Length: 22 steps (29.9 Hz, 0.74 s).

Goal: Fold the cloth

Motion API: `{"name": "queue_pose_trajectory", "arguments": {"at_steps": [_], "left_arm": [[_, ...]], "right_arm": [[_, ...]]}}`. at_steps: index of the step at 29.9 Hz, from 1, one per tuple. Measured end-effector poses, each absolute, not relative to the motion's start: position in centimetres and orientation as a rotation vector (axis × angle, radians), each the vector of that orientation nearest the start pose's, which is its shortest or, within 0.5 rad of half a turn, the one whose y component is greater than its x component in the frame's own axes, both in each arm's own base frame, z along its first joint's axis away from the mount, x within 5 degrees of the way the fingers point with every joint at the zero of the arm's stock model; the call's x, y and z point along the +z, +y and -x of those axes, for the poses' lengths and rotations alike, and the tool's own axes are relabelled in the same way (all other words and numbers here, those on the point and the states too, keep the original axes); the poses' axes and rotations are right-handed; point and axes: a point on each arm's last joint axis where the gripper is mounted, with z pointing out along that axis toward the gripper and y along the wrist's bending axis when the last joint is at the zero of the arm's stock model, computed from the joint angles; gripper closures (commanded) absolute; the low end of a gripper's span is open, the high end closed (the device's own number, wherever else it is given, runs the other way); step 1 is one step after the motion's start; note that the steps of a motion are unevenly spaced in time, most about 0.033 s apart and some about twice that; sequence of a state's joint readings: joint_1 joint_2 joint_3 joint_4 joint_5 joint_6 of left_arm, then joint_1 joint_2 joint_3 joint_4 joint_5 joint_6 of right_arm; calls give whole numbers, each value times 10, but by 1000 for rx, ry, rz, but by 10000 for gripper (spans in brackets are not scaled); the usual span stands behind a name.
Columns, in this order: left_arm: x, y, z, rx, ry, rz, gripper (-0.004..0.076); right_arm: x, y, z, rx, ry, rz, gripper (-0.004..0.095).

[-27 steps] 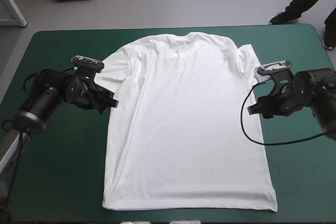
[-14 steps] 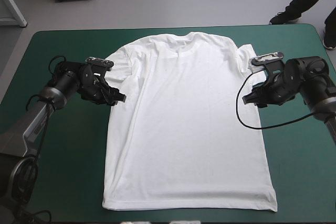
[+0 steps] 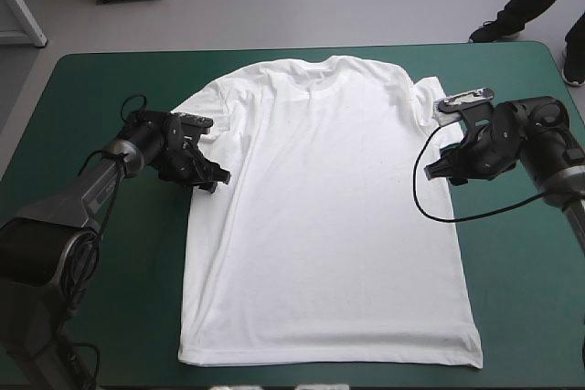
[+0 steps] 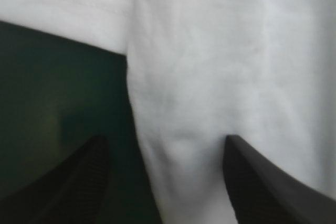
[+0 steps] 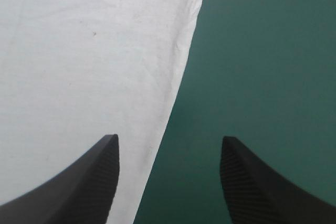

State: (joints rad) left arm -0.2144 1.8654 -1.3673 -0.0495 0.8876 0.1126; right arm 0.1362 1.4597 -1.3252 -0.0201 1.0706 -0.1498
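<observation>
Two parted jaws: left gripper (image 4: 164,139) and right gripper (image 5: 169,138) each straddle a side edge of the flat T-shirt (image 3: 320,216).

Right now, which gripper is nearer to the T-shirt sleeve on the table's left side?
Left. The left gripper is right beside that sleeve, at the T-shirt's side edge. The right gripper is at the opposite side edge, across the shirt's body.

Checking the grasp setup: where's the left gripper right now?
High view: the left gripper sits at the T-shirt's left side edge, just below the sleeve, open astride that edge.
</observation>
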Motion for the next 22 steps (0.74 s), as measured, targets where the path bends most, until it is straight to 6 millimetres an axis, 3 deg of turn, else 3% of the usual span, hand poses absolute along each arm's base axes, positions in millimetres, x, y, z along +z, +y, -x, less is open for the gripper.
{"name": "queue_pose_trajectory", "arguments": {"at_steps": [4,10,22], "left_arm": [[213,-86,-374,-95,2843,-427,385],[210,-88,-377,-111,2844,-422,732],[210,-90,-378,-145,2842,-443,733]], "right_arm": [[335,39,-298,-30,2653,387,354],[313,41,-315,-34,2701,395,354],[283,49,-372,-33,2727,399,354]]}}
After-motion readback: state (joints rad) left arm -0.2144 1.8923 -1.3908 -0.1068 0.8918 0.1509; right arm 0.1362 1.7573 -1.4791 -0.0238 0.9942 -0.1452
